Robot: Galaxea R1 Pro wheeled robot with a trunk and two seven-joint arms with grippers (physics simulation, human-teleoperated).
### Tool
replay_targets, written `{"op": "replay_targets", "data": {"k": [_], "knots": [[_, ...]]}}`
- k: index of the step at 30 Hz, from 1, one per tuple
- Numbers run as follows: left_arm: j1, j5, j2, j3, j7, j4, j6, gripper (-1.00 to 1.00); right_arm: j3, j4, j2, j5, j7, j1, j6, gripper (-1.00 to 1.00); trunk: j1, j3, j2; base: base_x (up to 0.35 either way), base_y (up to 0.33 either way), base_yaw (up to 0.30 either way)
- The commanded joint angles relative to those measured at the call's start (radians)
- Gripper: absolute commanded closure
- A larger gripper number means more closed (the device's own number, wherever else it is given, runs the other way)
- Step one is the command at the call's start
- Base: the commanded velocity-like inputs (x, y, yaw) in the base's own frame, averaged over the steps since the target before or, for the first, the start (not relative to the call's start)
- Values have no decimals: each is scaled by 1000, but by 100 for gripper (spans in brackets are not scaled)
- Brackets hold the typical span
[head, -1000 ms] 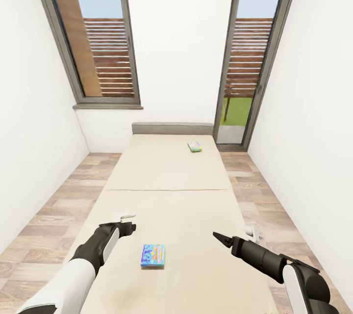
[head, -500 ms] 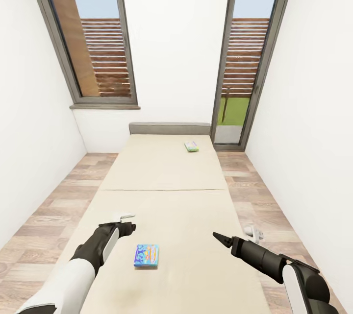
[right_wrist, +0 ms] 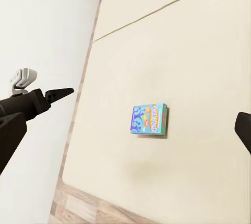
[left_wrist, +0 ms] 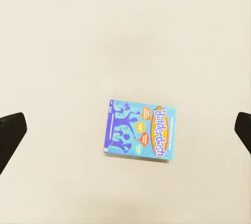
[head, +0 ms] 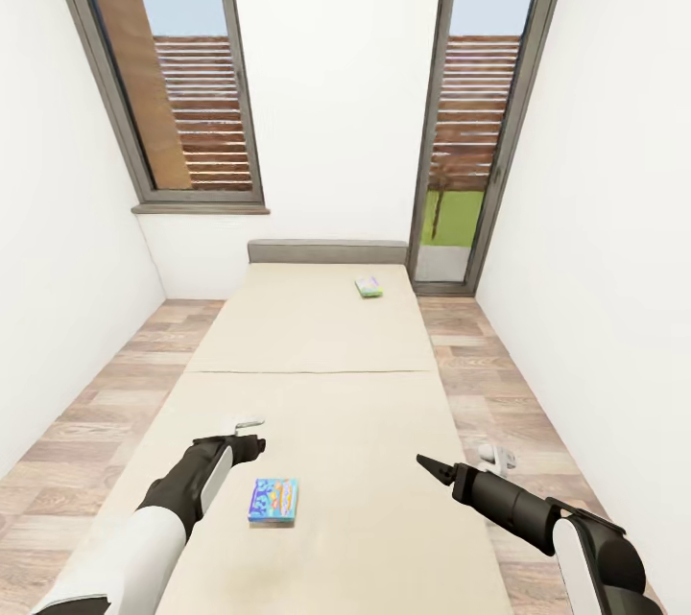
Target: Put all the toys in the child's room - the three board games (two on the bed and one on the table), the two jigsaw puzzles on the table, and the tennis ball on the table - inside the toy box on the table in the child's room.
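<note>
item: small flat blue board game box, flat on beige bed sheet, just beside your left gripper, jaws wide, empty. risk: thin box slides if you pinch shallow.

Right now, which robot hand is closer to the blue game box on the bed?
The left hand. It hangs just above and beside the blue game box. The right hand is farther, across the bed on the box's other side.

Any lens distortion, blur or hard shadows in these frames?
Head view: wide-angle, window frames splay outward; sharp. Left wrist view: blue game box crisp, print legible, faint shadow on the bed. Right wrist view: flat, even lighting.
</note>
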Motion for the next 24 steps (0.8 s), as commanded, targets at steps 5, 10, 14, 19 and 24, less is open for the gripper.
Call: {"op": "replay_targets", "data": {"k": [5, 10, 14, 19, 24], "knots": [[-1, 0, -2, 5, 1, -2, 6, -100, -2, -1, 2, 3, 6, -1, 5, -100, 1, -2, -2, 0, -137, 0], [-1, 0, -2, 5, 1, -2, 6, -100, -2, 0, 3, 4, 6, -1, 6, -100, 1, -2, -2, 0, -36, 0], [-1, 0, -2, 5, 1, -2, 6, -100, -2, 0, 3, 4, 6, -1, 5, -100, 1, -2, -2, 0, -197, 0], [-1, 0, -3, 5, 1, -2, 6, -100, -2, 0, 3, 4, 6, -1, 5, -100, 1, -2, -2, 7, -138, 0], [-1, 0, -5, 5, 1, -2, 5, -100, -2, 0, 3, 4, 6, -1, 5, -100, 1, -2, -2, 2, -20, 0]]}}
